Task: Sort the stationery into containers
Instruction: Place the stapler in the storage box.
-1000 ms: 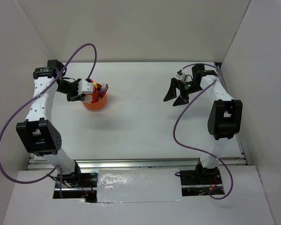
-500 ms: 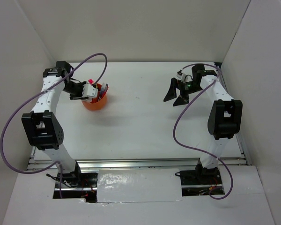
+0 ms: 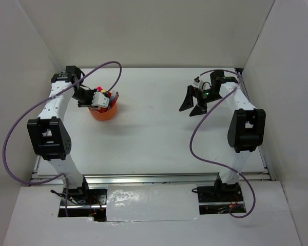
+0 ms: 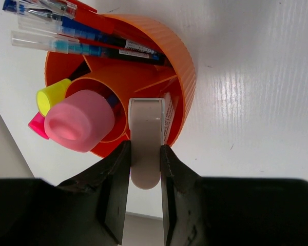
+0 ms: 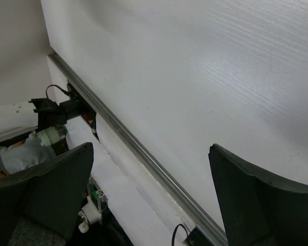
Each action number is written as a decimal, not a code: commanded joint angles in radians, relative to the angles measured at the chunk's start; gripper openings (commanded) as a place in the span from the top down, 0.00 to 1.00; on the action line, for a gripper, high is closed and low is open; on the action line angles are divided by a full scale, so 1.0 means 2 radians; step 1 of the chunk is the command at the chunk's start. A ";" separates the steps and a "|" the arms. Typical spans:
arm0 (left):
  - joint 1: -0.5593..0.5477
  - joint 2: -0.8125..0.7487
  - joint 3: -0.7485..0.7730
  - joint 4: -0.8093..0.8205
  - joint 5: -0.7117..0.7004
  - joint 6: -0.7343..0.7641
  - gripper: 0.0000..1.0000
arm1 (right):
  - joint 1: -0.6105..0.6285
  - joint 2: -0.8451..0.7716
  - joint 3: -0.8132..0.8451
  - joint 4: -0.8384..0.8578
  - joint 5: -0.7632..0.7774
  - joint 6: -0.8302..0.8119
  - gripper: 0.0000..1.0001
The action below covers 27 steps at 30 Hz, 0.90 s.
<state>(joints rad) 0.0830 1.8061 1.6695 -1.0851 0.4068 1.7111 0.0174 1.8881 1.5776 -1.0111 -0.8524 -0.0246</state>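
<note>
Clenching a pale eraser [image 4: 146, 120], the left gripper [image 4: 145, 150] is hovering over the orange tub's [image 4: 183, 66] 10 o'clock side, likely needing release next.

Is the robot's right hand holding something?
No, the right gripper has its fingers spread wide, with the white table and its metal edge rail showing between them.

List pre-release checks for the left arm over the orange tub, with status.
1. Left gripper shut on the pale flat piece: ok.
2. Piece's far end over the tub, inside its rim: ok.
3. Slot under it free: cannot tell; a printed label shows there.
4. Pink cap apart from the piece: ok.
5. Right gripper open, far from the tub: ok.
</note>
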 commanded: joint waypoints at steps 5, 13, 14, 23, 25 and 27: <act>-0.007 0.027 0.036 -0.015 0.002 0.018 0.87 | 0.003 0.008 0.016 -0.011 0.000 -0.008 0.01; -0.009 0.014 0.026 0.002 0.008 0.013 0.67 | 0.002 0.003 0.017 -0.013 0.001 -0.008 0.01; -0.009 0.013 0.028 -0.001 0.005 0.010 0.64 | 0.003 0.002 0.017 -0.013 0.002 -0.008 0.01; -0.002 -0.040 0.034 0.024 0.033 -0.005 0.01 | 0.009 -0.007 0.017 -0.014 0.004 -0.008 0.01; 0.007 -0.047 0.073 0.019 0.057 -0.019 0.04 | 0.010 -0.012 0.017 -0.015 0.007 -0.011 0.01; 0.018 -0.062 0.104 0.016 0.101 -0.058 0.06 | 0.009 -0.021 0.017 -0.020 0.016 -0.018 0.01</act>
<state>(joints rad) 0.0875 1.7641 1.7733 -1.0695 0.4526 1.6787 0.0288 1.9015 1.5784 -1.0187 -0.8421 -0.0292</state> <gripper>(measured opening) 0.952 0.994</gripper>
